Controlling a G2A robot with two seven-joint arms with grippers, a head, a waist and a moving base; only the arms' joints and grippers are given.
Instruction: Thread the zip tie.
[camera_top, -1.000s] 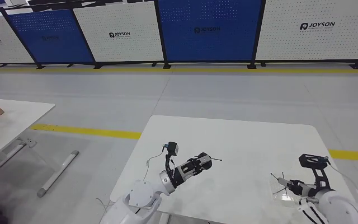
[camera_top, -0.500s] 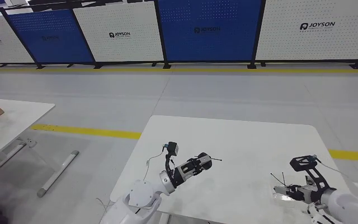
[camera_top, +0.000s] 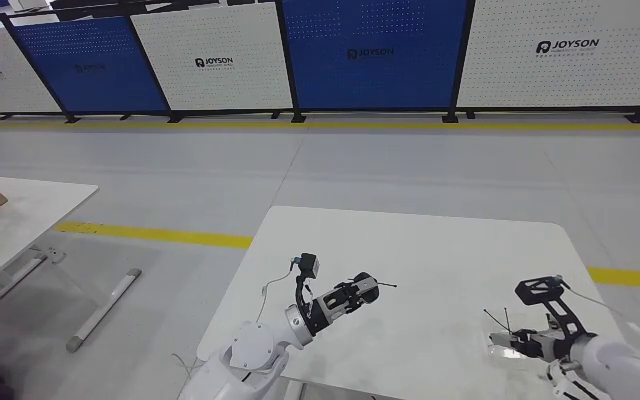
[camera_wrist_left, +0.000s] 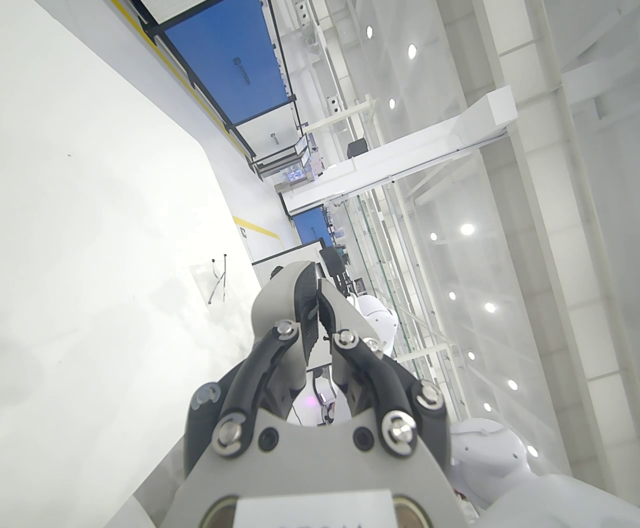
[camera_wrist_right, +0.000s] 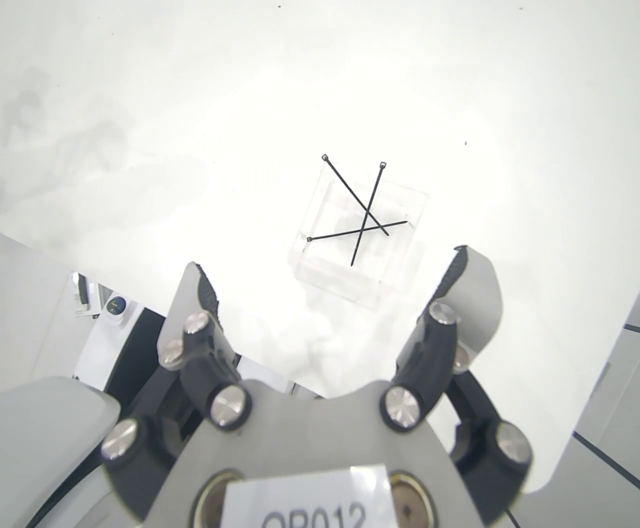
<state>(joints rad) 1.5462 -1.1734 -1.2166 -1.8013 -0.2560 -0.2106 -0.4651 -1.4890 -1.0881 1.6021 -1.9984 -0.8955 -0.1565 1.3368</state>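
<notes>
Three thin black zip ties (camera_wrist_right: 367, 212) lie crossed on a clear box (camera_wrist_right: 345, 285) (my right gripper (camera_wrist_right: 330, 280), jaws apart, nearby); my left gripper (camera_wrist_left: 317, 295) clamps another zip tie (camera_top: 384, 285).

Left gripper (camera_top: 366, 288): sitting lower centre of the top view, pointing right, fingers (camera_wrist_left: 305, 295) pinching together on a thin zip tie (camera_top: 387, 286); right gripper (camera_top: 512, 342): hovering at lower right, pointing left, fingers (camera_wrist_right: 200, 287) standing wide apart.

- You will find the table (camera_wrist_right: 150, 100) smooth, matt white.
- The box (camera_wrist_right: 335, 282) at its 5 o'clock is clear, glossy plastic.
- Each zip tie (camera_wrist_right: 367, 212) is thin black plastic.
- The right gripper (camera_wrist_right: 330, 261) has ribbed black pads (camera_wrist_right: 207, 295) and bright metal screws (camera_wrist_right: 222, 405).
</notes>
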